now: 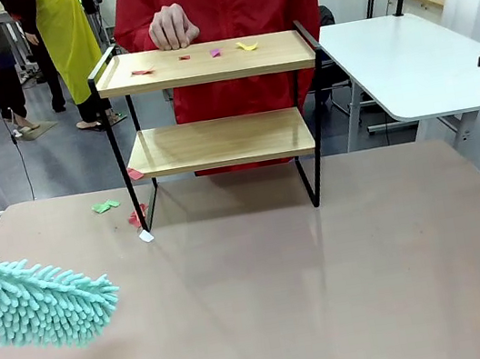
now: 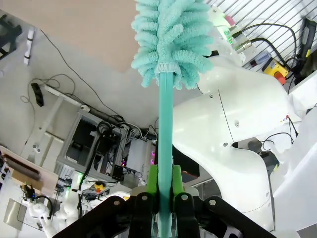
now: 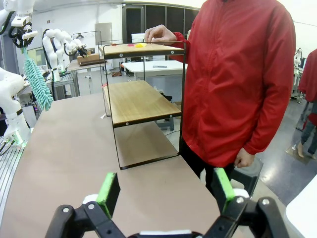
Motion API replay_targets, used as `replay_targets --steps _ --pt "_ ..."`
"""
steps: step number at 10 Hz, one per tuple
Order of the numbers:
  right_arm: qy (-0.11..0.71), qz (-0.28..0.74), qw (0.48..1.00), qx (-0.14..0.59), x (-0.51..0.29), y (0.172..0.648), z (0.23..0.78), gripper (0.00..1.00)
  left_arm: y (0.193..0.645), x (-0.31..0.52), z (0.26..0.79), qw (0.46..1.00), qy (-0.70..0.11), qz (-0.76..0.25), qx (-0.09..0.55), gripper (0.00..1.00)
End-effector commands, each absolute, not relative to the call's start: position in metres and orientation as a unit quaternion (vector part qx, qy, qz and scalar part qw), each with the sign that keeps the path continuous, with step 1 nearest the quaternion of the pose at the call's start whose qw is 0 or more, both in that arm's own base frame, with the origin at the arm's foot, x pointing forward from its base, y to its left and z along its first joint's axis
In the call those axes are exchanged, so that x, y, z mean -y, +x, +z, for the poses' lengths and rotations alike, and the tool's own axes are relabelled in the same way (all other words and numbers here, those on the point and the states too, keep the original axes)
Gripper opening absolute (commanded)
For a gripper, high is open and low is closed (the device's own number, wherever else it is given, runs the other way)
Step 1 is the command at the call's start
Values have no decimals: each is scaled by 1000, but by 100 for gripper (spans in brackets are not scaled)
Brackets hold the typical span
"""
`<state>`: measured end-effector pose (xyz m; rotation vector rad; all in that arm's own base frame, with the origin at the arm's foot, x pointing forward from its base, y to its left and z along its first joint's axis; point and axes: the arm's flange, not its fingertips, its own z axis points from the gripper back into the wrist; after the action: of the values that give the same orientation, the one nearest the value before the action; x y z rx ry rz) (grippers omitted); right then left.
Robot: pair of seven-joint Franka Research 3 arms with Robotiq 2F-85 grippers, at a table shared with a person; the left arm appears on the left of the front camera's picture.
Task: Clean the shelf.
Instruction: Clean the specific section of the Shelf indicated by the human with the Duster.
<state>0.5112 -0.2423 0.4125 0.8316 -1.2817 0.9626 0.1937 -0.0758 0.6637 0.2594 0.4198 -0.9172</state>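
Two-tier wooden shelf in thin black frame (image 1: 202, 64) looks light, tippy (person's hand (image 1: 173, 27) rests on top). Left gripper (image 2: 165, 171) clamps the soft teal microfibre duster (image 2: 171, 34) by its handle; right gripper (image 3: 166, 181) is spread wide, empty.

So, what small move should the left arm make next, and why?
Probably bring the duster over to the top board of the shelf. The left gripper is shut on its handle, its head is off at the left of the table, and paper scraps lie on that board near the person's hand.
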Motion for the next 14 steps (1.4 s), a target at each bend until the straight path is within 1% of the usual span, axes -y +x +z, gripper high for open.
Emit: replay_targets --steps 1,8,9,10,11,12,14 --pt "361 420 618 558 241 510 415 100 188 76 663 870 120 -434 -199 13" --pt "361 420 618 558 241 510 415 100 188 76 663 870 120 -434 -199 13" --pt "361 420 618 558 241 510 415 100 194 76 664 867 124 -438 -201 13" --pt "361 420 618 558 241 510 415 100 197 80 665 865 75 -472 -153 13" --pt "361 420 618 558 241 510 415 100 205 81 662 870 39 -475 -127 13" --pt "361 420 618 558 241 510 415 100 211 81 660 857 17 -500 -123 13" --pt "361 420 618 558 241 510 415 100 227 93 668 834 -68 -545 -49 13"
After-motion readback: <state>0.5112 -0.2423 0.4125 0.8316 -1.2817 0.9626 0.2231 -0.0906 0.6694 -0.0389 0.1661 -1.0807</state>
